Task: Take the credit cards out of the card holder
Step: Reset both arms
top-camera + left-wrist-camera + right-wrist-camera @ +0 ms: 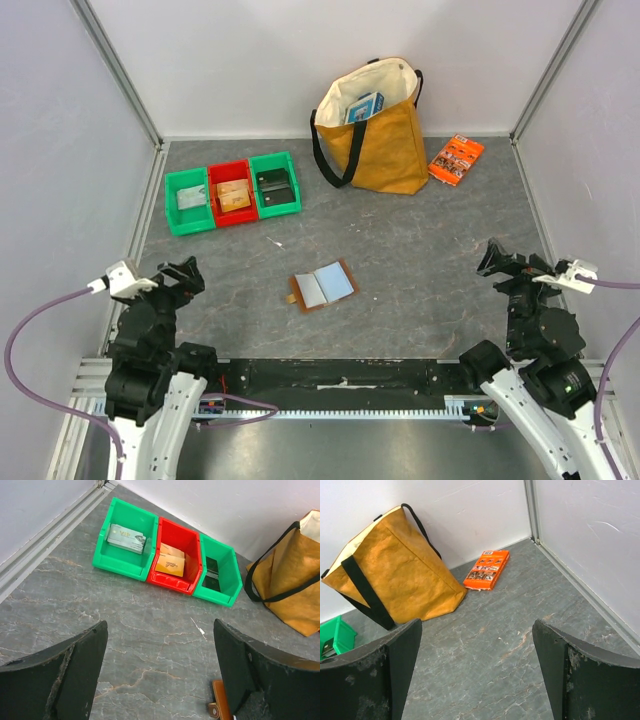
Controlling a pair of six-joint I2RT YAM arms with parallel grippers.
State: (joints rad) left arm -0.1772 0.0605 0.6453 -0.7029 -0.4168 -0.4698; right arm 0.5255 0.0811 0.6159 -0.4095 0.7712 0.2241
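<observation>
Bright, even overhead light, soft faint shadows, all views sharp, no glare

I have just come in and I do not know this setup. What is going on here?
Nothing is being handled yet. The card holder lies open on the table, midway between two robot arms. The left arm and the right arm both sit by the near edge, apart from it, jaws wide open and empty. Taking out the cards has not yet started.
</observation>
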